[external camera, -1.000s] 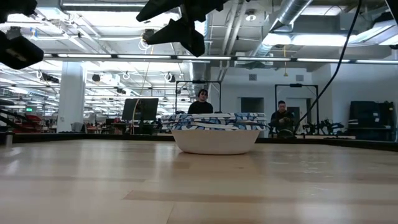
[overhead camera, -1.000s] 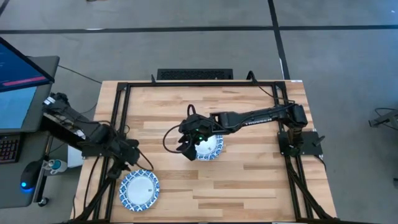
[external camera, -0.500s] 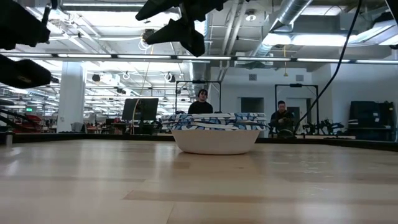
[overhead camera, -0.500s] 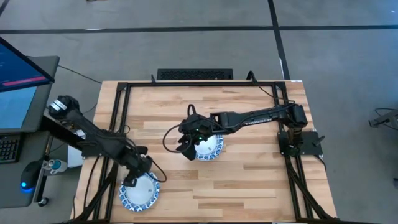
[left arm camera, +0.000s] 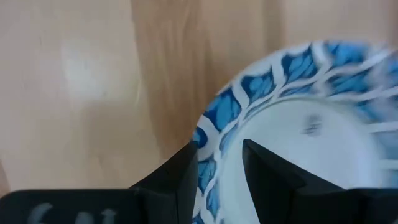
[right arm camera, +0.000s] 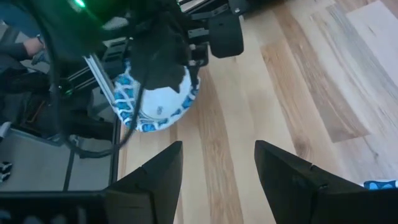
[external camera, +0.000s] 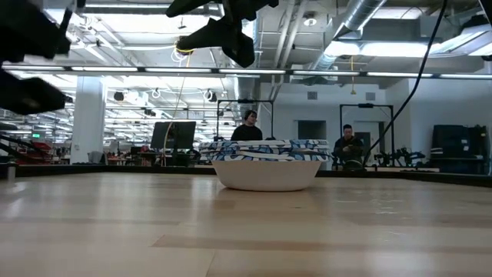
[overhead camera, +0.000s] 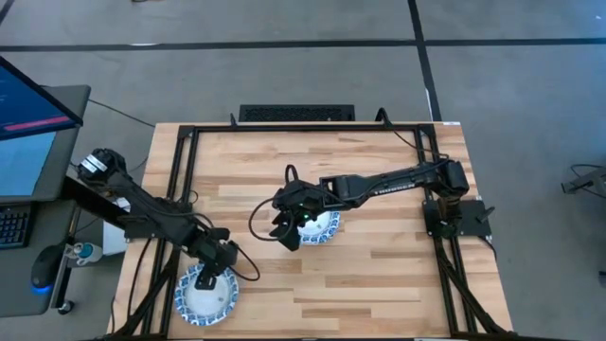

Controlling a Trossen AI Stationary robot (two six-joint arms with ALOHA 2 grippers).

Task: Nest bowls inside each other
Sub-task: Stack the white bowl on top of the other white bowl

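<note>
The lettering TROSSEN can be read on the right arm.

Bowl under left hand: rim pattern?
Blue-and-white leaf-like lattice on the bowl rim, white centre; clearest in left wrist view.

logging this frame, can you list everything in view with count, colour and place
stack of bowls: count unclear, blue-and-white rims, table middle
single bowl: one, blue-and-white, near-left corner
table: one, light wood, black frame
monitor: one, left of table
people: two, room behind, low view
left gripper: dark, fingers open astride the single bowl's rim
right gripper: dark, open, above the table beside the stack
</note>
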